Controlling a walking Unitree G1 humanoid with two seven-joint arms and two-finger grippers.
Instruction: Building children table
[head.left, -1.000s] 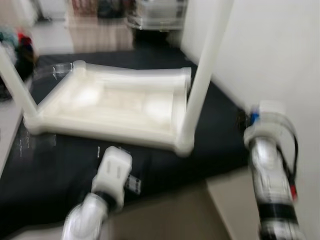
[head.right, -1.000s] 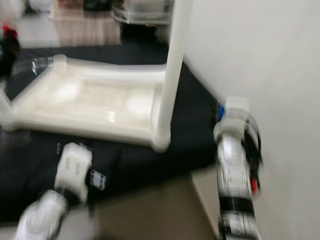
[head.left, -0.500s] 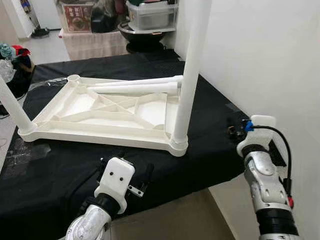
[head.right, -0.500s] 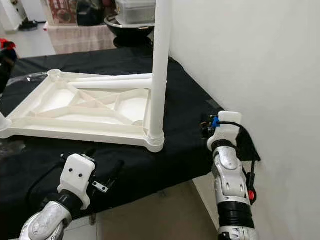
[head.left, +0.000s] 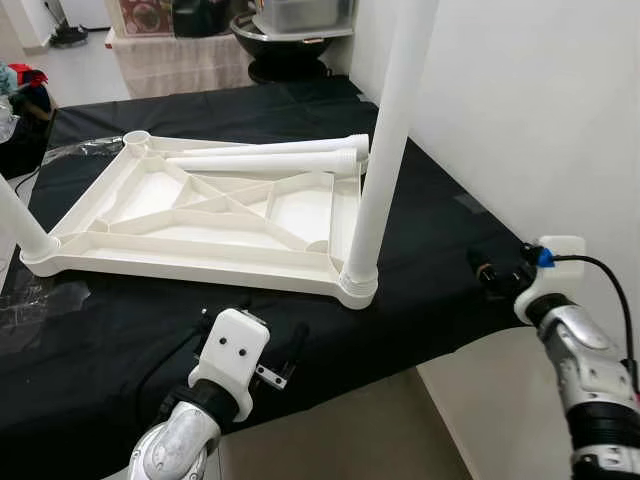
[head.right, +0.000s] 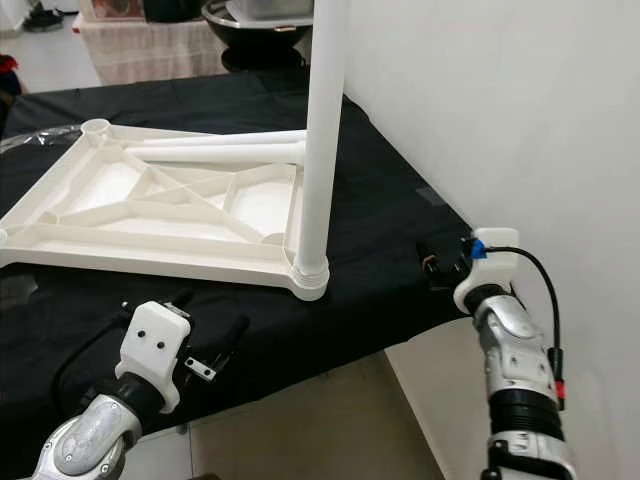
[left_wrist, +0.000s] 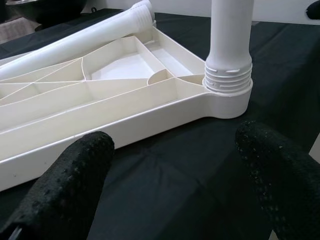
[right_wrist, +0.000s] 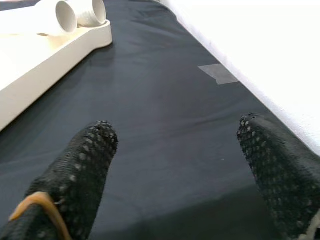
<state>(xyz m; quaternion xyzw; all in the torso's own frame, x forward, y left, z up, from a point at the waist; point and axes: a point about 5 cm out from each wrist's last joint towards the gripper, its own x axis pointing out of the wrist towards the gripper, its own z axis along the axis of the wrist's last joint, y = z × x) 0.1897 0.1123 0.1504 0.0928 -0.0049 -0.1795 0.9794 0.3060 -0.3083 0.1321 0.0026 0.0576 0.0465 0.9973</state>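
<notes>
Far left edge of the head view there's a white leg (head.left: 22, 222) standing up out of the near-left corner of the tabletop (head.left: 200, 215), which lies upside down on a black cloth (head.left: 120, 320) filling the middle of the frame, ribs and diagonal braces facing up. Upper left, an empty socket (head.left: 136, 138) sits at the tabletop's far-left corner, with some clear plastic wrap (head.left: 75, 148) on the cloth just beside it. Across the far side of the tabletop, two loose legs (head.left: 262, 158) lie flat next to each other, pointing toward the right. Lower left, the left gripper (head.left: 268, 352) hovers low over the cloth just in front of the tabletop's near edge, fingers (left_wrist: 65, 185) spread wide and holding nothing; its wrist cam looks straight at the threaded collar of the near-right leg. Center right, that screwed-in leg (head.left: 385, 150) stands straight up from the near-right corner and runs out the top of the frame. Right side, the right gripper (head.left: 492, 268) sits over the cloth's right edge near the white wall (head.left: 540, 120), well apart from the tabletop, fingers (right_wrist: 80, 170) also wide apart and empty. A patch of tape (right_wrist: 218, 73) is on the cloth near the wall.
</notes>
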